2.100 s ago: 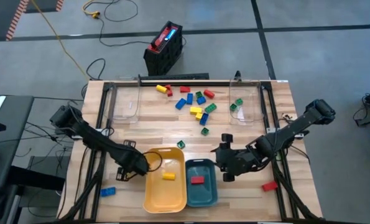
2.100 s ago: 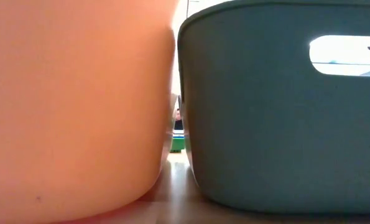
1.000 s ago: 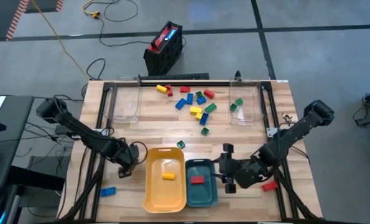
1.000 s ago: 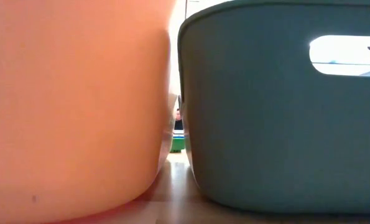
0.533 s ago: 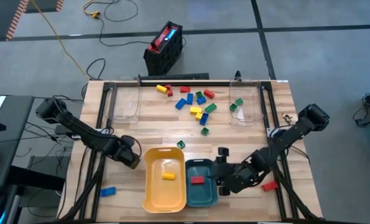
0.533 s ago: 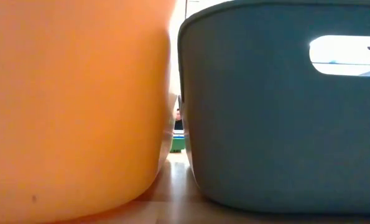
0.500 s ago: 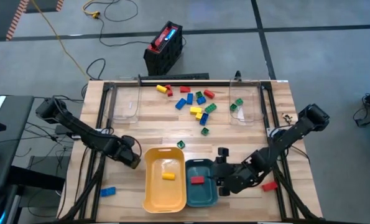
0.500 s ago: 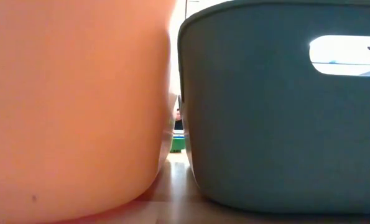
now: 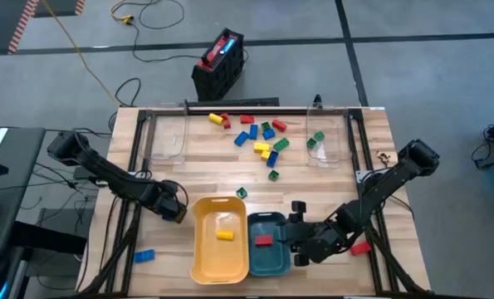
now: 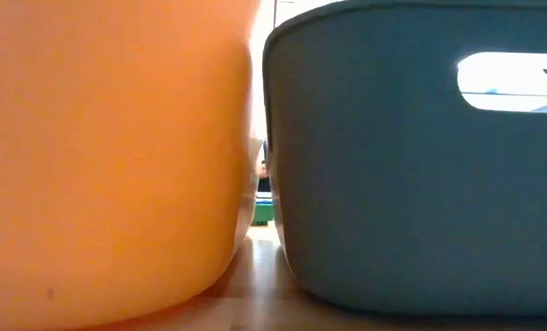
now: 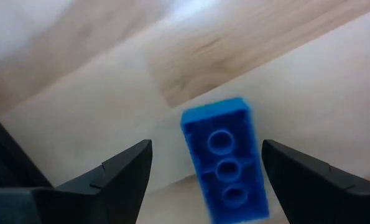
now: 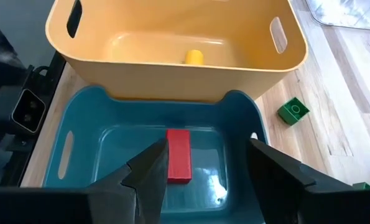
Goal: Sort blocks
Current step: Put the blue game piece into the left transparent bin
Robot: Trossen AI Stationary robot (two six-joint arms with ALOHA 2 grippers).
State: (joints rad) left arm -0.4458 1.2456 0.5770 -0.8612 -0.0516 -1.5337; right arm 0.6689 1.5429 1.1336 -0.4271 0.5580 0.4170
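The blocks (image 9: 259, 137), in red, yellow, blue and green, lie scattered on the far middle of the table. A yellow block (image 9: 224, 235) lies in the yellow tray (image 9: 203, 257) and a red block (image 12: 178, 155) in the teal tray (image 9: 273, 259). My left gripper (image 9: 178, 214) is open, just left of the yellow tray. In its wrist view a blue block (image 11: 225, 158) lies on the wood beyond the open left gripper (image 11: 206, 146), untouched. My right gripper (image 9: 296, 241) is open at the teal tray's right side; the right wrist view looks over the teal tray past it (image 12: 208, 142).
A lone blue block (image 9: 144, 256) lies near the table's left near corner and a red block (image 9: 360, 247) near the right edge. A green block (image 9: 242, 193) sits just beyond the trays. Two clear containers (image 9: 168, 137) (image 9: 330, 139) stand at the far side.
My right gripper has moved toward the table's near edge and closer to the teal tray's right side. The trays and blocks have stayed where they were.
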